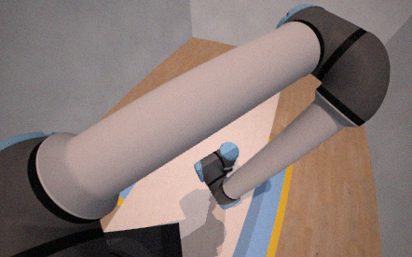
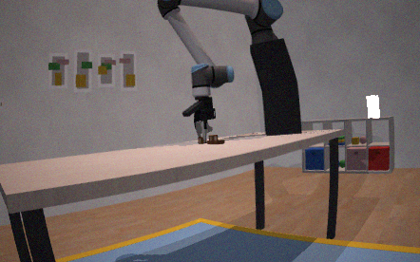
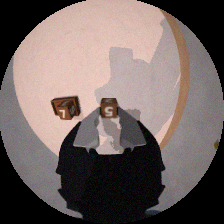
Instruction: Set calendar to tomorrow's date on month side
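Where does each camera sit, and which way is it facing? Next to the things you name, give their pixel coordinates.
Top: high near the arm's base, looking down over the table (image 1: 253, 135) (image 2: 96, 166) (image 3: 55, 55); the arm's links fill it.
Exterior: off beside the table, looking across it; arm and gripper (image 2: 203, 135) (image 3: 108, 107) show.
Wrist: on the arm's end, looking along the gripper at the cube marked 5 (image 3: 109, 108).
Exterior and wrist share the gripper.

Grey walls (image 1: 85, 56) (image 2: 167, 104). Four pictures (image 2: 91, 71) hung in a row. Floor (image 1: 332, 186) (image 2: 158, 204) was wood, with a blue mat (image 2: 167, 242) edged yellow. Pale table (image 2: 120, 159), dark legs. By the wall stood a shelf (image 2: 391, 142) with blue, pink and red bins; on top, a glowing white lamp (image 2: 372, 106).
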